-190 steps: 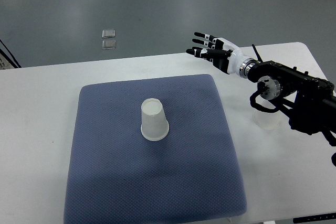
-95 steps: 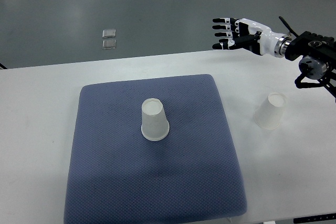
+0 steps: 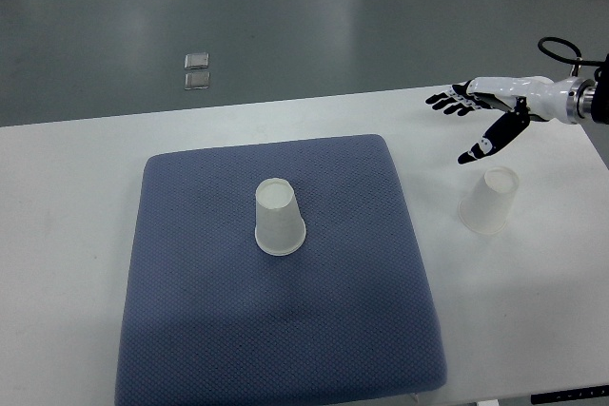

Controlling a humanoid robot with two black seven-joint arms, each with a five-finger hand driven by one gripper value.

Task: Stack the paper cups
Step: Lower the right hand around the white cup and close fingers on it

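From my top view, the right hand [image 3: 495, 106] comes in from the right edge with fingers [image 3: 443, 100] spread wide, holding nothing, hovering above the counter [image 3: 76, 197]. One paper cup [image 3: 488, 201] sits upside down just below it; another cup [image 3: 279, 218] stands inverted mid blue mat [image 3: 190, 330].

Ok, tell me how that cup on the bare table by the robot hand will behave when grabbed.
The paper cup looks thin-walled and empty, so probably light and easily crushed. Standing upside down on its wide rim, it should resist tipping but may slide on the smooth table. The right robot hand is open above it.
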